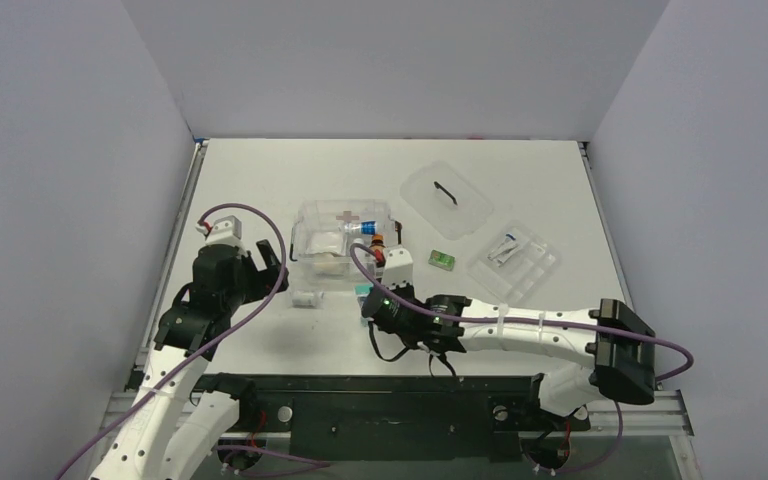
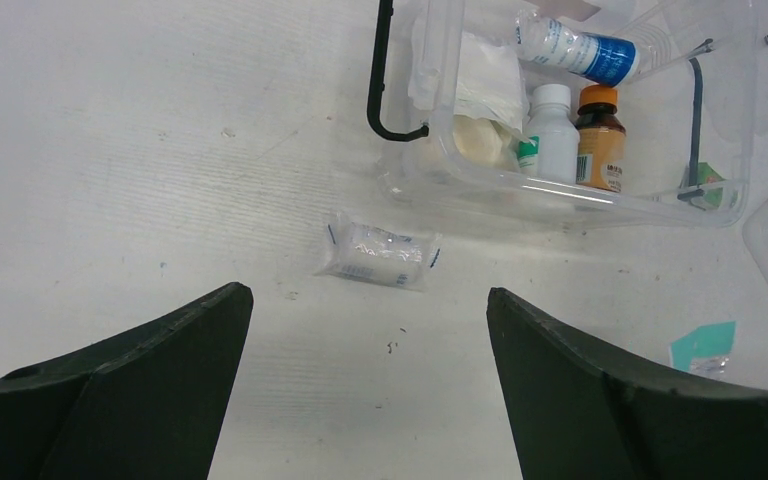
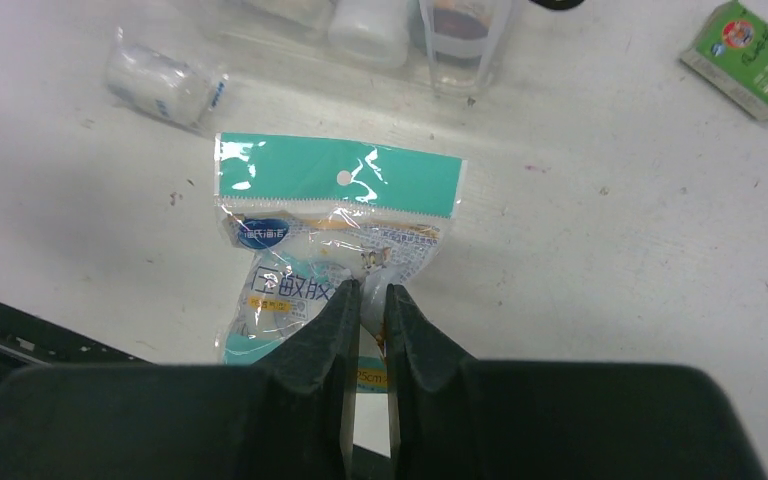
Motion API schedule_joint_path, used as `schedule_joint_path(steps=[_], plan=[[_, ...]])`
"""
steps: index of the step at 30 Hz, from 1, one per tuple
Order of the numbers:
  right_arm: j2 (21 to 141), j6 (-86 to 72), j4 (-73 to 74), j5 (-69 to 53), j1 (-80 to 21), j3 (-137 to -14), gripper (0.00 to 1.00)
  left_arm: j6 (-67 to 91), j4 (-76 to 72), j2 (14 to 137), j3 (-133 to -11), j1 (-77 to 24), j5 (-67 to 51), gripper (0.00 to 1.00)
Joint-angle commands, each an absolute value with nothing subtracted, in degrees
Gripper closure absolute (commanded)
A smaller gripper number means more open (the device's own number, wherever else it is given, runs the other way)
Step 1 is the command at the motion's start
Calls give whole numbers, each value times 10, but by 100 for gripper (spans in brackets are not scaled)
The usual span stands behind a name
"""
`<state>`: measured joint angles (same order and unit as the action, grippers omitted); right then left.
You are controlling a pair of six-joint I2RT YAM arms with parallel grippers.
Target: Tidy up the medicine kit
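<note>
From above, the medicine kit (image 1: 305, 222) is one clear box with rounded corners and a faint red cross. It stands uncovered near the middle of the table (image 1: 260, 170). One clear lid (image 1: 465, 215) lies at its 2 o'clock and one shallow tray (image 1: 532, 275) at its 3 o'clock. One small green box (image 1: 443, 260) lies between kit and tray, and one white roll (image 1: 306, 298) lies at the kit's 7 o'clock.

From my left wrist, my left gripper (image 2: 365, 296) has its jaws wide apart and holds nothing. The roll lies on the table just beyond them at 12 o'clock. The kit is at 1 o'clock, with a black clip (image 2: 378, 75) on its side. I count three bottles inside. A white bottle (image 2: 550, 130) and a brown bottle (image 2: 598, 145) stand side by side, and a blue-labelled bottle (image 2: 582, 50) lies flat.

From my right wrist, my right gripper (image 3: 372, 290) is pinched tight on one teal-topped packet (image 3: 340, 180) held above the table. The kit's wall is at 12 o'clock, the roll at 10 and the green box at 2.
</note>
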<state>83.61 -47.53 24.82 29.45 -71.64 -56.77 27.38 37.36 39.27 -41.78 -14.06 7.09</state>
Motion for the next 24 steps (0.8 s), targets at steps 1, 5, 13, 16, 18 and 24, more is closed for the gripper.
schedule_joint_path(steps=[1, 5, 13, 16, 18, 24], plan=[[815, -451, 280, 318, -700, -641, 100, 293, 388, 392, -446, -138, 68, 14], [829, -429, 285, 289, -660, -702, 100, 291, 413, 392, -461, -138, 70, 14], [921, -369, 316, 248, -596, -869, 100, 289, 417, 371, -450, -138, 66, 14], [978, -351, 346, 247, -588, -945, 100, 290, 415, 362, -446, -138, 65, 14], [1007, -347, 358, 244, -580, -979, 100, 288, 411, 354, -443, -138, 65, 14], [1092, -345, 376, 222, -557, -1055, 100, 285, 406, 339, -440, -138, 65, 14]])
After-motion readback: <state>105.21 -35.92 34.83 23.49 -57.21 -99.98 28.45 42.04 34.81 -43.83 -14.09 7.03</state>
